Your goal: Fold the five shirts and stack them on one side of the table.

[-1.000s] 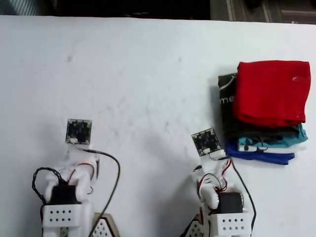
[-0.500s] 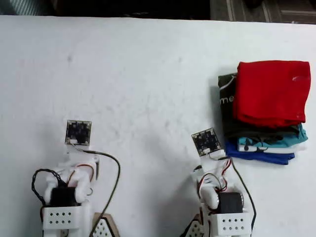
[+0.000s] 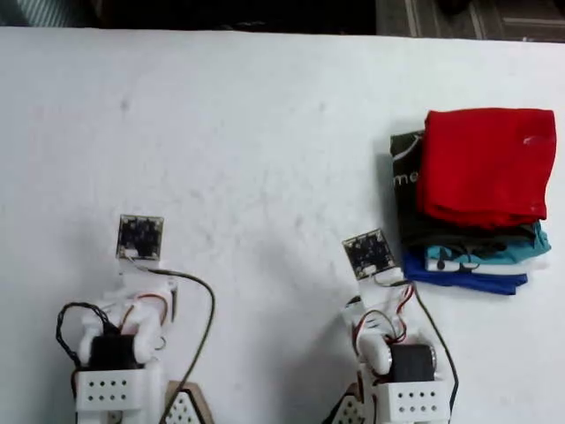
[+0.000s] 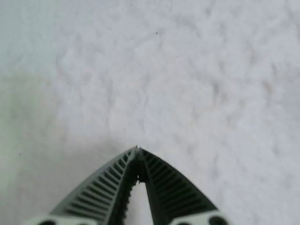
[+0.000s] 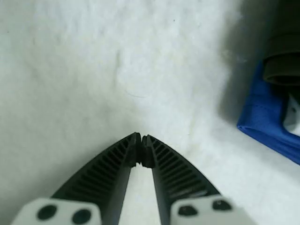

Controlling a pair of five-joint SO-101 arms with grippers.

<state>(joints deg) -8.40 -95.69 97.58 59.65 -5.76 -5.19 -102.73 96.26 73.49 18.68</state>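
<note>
A stack of folded shirts sits at the table's right side: a red shirt (image 3: 487, 165) on top, a dark shirt (image 3: 408, 190) under it, then a teal shirt (image 3: 481, 256) and a blue shirt (image 3: 463, 279) at the bottom. The blue shirt's (image 5: 269, 123) corner and a dark fold (image 5: 283, 61) also appear in the right wrist view. My right gripper (image 5: 141, 138) is shut over bare tabletop, just beside the stack. My left gripper (image 4: 137, 150) is shut and empty over the white table at the near left. Both arms (image 3: 141, 237) (image 3: 368, 253) sit folded back near their bases.
The white table (image 3: 247, 141) stretches wide and bare across the left and middle. Its far edge meets a dark floor. Cables run from both arm bases (image 3: 110, 389) at the near edge.
The left arm has not visibly moved. The right arm and the stack have not moved.
</note>
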